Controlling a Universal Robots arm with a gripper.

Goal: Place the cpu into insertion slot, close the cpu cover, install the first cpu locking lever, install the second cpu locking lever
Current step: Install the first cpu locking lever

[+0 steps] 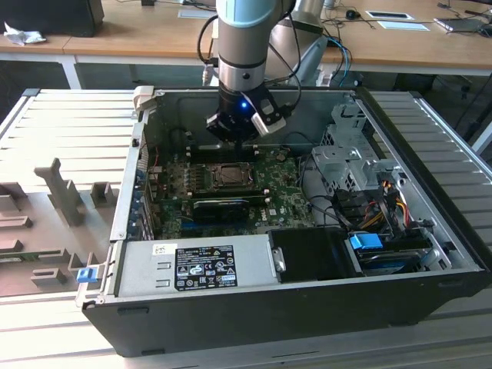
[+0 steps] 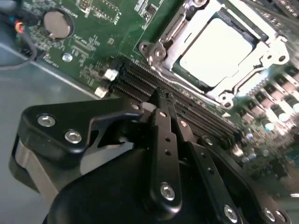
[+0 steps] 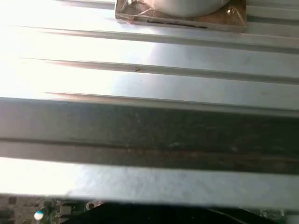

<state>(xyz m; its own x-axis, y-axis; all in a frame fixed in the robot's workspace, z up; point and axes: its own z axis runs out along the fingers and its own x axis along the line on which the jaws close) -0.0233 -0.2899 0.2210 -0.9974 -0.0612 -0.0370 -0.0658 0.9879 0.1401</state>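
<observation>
The cpu (image 2: 217, 49), a pale silver square chip, lies flat in the insertion slot (image 2: 254, 29) on the green motherboard (image 1: 280, 196). The cpu cover (image 2: 196, 86) is down around the chip as a silver frame. How the locking levers stand I cannot tell. My black gripper (image 2: 161, 99) hovers over the long dark memory slots (image 2: 187, 102) just beside the socket, its fingers (image 2: 163, 140) pressed together with nothing between them. In the exterior view the gripper (image 1: 234, 138) hangs inside the open case just behind the socket (image 1: 231, 175).
The case walls (image 1: 127, 192) ring the board. A grey power supply (image 1: 196, 265) lies at the front, a drive cage with cables (image 1: 350, 157) toward the exterior view's right, and a long black card (image 1: 221, 206) in front of the socket. A coin battery (image 2: 57, 23) sits on the board.
</observation>
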